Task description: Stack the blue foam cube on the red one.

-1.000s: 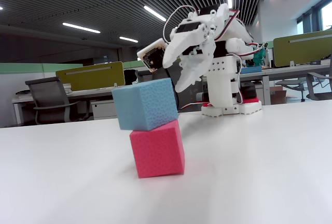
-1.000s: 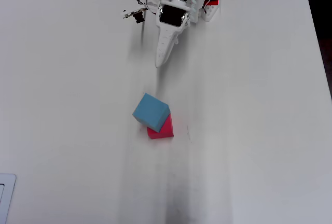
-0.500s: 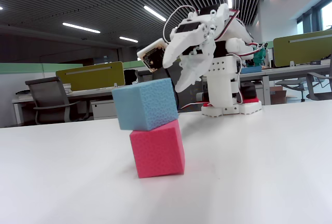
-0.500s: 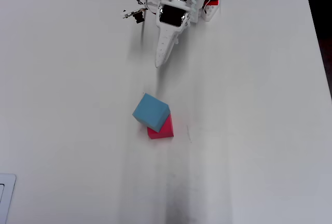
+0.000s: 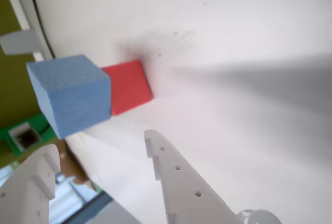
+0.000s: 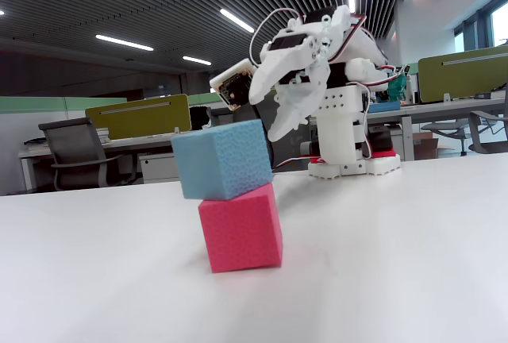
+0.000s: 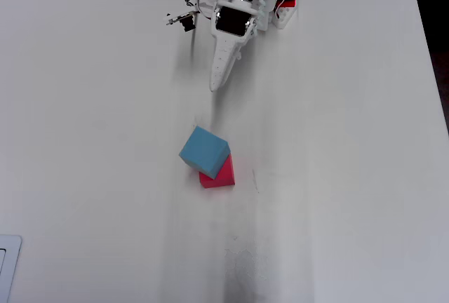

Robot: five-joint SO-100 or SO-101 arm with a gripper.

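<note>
Nothing has shifted over the last second: from left to right in the fixed view, the blue foam cube (image 6: 221, 159) sits on the red one (image 6: 241, 228) exactly as before, twisted and overhanging to the left, on the white surface (image 6: 413, 263). Behind and to the right, the pincer (image 6: 274, 109) remains raised, well apart from the stack, its jaws parted and holding nothing. That stillness suggests the stack is standing by itself and the task is essentially done, though the overhang looks slightly precarious.

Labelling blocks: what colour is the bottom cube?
Pinkish red, clearest in the fixed view.
</note>
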